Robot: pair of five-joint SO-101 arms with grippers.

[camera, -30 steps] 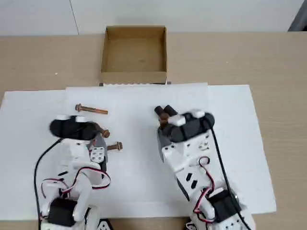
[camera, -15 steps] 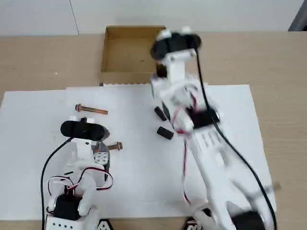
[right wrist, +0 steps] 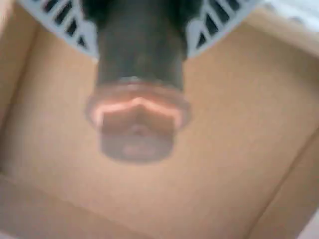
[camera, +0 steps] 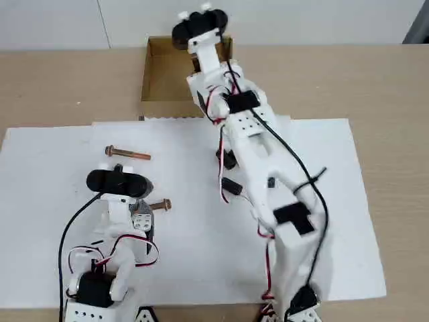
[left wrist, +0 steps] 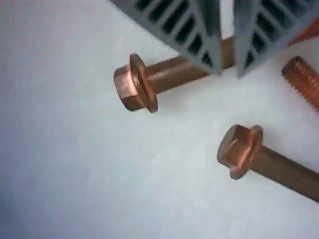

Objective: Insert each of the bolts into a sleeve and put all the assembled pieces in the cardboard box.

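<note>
Right claw (right wrist: pixel 139 27) grips a sleeve (right wrist: pixel 139 50) tight, its bolt (right wrist: pixel 137 124) poking out below, box (right wrist: pixel 239 149) floor underneath. Risk: on release the bolt may slide free of the sleeve and land apart.

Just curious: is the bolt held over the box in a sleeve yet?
In: the black sleeve hides its shank; only the bolt head sticks out, over the cardboard box.

We have swung our right gripper (right wrist: pixel 139 25) from well short of the cardboard box (camera: pixel 163 79) to above its open inside, carrying along the sleeve (right wrist: pixel 138 55) with a bolt (right wrist: pixel 137 127) seated in it.
</note>
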